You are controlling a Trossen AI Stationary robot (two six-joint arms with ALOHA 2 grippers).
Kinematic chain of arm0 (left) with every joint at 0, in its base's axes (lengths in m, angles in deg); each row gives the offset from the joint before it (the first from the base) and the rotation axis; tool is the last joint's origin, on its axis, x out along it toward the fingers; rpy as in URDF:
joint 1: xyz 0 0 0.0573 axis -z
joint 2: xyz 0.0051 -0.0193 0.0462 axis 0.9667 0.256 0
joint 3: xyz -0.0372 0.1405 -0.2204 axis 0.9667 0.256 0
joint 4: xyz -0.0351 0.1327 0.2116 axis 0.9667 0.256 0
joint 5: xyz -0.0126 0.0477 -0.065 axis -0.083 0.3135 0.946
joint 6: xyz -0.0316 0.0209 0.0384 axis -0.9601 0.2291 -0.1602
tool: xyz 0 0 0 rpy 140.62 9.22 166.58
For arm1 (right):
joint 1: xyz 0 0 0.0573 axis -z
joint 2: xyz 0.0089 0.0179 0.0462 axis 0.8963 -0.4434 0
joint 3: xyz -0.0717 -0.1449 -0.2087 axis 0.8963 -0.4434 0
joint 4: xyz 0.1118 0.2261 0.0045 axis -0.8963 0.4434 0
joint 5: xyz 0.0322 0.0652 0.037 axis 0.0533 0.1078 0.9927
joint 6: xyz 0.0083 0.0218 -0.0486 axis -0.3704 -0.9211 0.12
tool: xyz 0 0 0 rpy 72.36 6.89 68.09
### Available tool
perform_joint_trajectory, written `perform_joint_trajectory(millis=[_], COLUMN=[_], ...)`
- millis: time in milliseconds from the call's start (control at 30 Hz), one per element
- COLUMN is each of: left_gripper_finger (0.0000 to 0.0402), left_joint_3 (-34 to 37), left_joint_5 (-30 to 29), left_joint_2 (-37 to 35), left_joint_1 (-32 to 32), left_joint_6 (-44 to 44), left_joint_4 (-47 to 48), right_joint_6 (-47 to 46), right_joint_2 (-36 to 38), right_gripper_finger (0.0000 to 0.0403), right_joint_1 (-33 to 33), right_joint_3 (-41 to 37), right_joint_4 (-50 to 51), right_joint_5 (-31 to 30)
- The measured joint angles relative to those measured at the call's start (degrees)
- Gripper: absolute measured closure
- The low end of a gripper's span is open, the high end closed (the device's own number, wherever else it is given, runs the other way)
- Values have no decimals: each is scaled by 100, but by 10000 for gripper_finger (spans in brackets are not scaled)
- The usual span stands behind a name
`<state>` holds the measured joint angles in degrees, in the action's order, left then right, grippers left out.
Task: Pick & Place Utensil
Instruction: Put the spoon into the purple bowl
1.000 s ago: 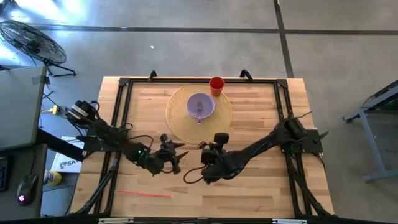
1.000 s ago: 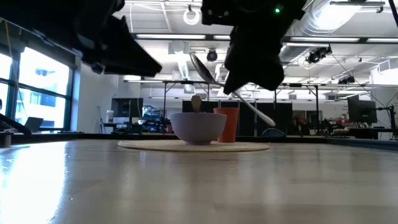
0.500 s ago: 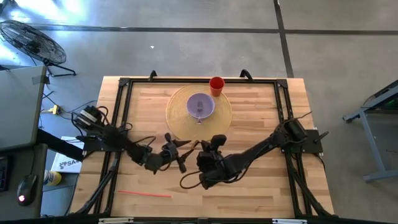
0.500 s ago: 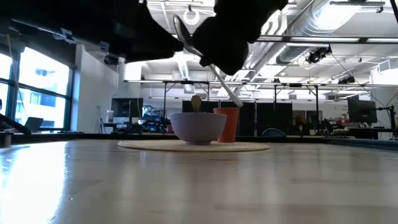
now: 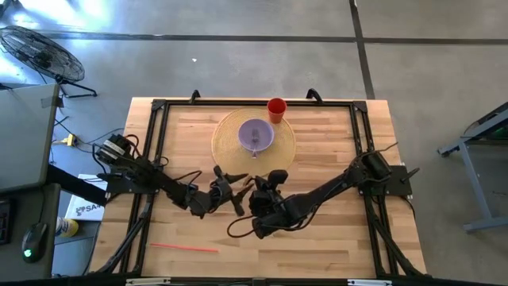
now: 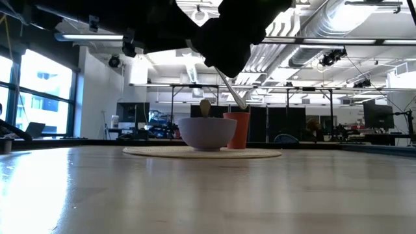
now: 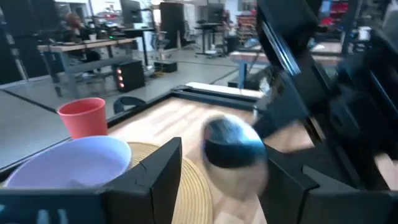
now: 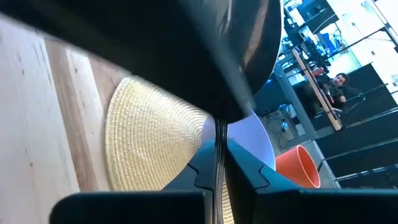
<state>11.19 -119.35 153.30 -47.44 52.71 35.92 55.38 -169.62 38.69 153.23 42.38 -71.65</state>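
Watching both arms meeting mid-desk, I am seeing the right pincer clenching a metal spoon by its thin handle, clear of the wood. The spoon's bowl is sitting between the left pincer's spread fingers; whether they are touching it I cannot tell. Beyond them, a lavender bowl is resting on a round woven placemat, a red cup standing at the mat's far edge.
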Motion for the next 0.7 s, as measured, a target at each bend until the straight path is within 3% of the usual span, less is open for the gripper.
perform_joint_trajectory(millis=[200, 433, 700], left_gripper_finger=[261, 381, 386], left_joint_3=[-39, -32, -32], left_joint_5=[-167, -298, -463], left_joint_2=[0, 0, -1], left_joint_1=[4, 0, 2], left_joint_6=[-28, -142, -169], left_joint_4=[-7, 6, 60], right_joint_6=[-2, -47, -280], right_joint_2=[0, 0, 0], right_gripper_finger=[397, 393, 363], right_joint_1=[-7, -7, -36], right_joint_3=[0, 0, 0], right_joint_4=[-29, -38, -38], right_joint_5=[3, 0, 124])
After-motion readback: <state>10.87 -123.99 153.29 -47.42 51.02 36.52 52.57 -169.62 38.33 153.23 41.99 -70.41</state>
